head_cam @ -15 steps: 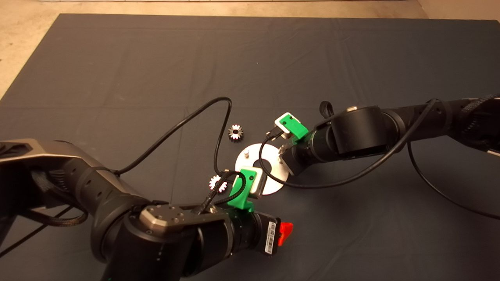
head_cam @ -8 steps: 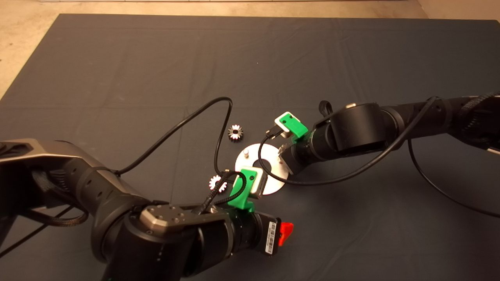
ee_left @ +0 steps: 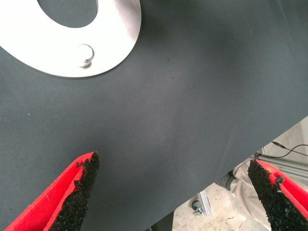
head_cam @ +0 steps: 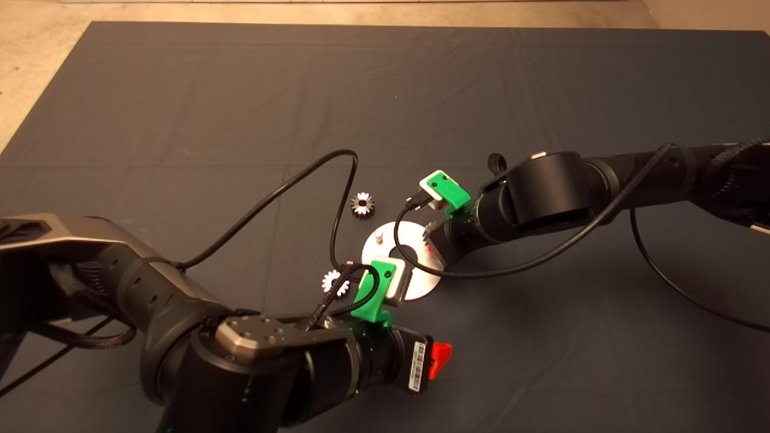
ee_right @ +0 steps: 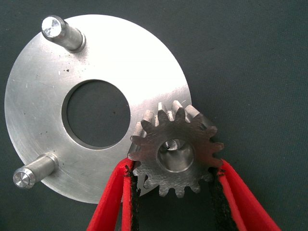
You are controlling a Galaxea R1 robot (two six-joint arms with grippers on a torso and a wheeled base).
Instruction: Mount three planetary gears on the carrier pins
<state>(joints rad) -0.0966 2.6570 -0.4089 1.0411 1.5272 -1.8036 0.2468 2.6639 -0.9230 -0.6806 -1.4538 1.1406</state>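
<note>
Nearest us, our left gripper [ee_left: 173, 192] hangs with jaws apart over bare mat [head_cam: 180, 108]. Our right gripper [ee_right: 174, 192] clamps one gear [ee_right: 175, 153] above a disc [ee_right: 48, 96] pin (barely visible through its bore). Two gears [head_cam: 363, 204] lie on the mat beside the disc.

Two gears [head_cam: 363, 204] [head_cam: 334, 282] lie beside the disc [head_cam: 421, 282], left.

Right gripper [ee_right: 174, 192] clamps gear [ee_right: 175, 154] over disc [ee_right: 57, 96].

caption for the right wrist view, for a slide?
Right gripper holds a planetary gear over a pin on the carrier disc, pin tip showing through the bore.
</note>
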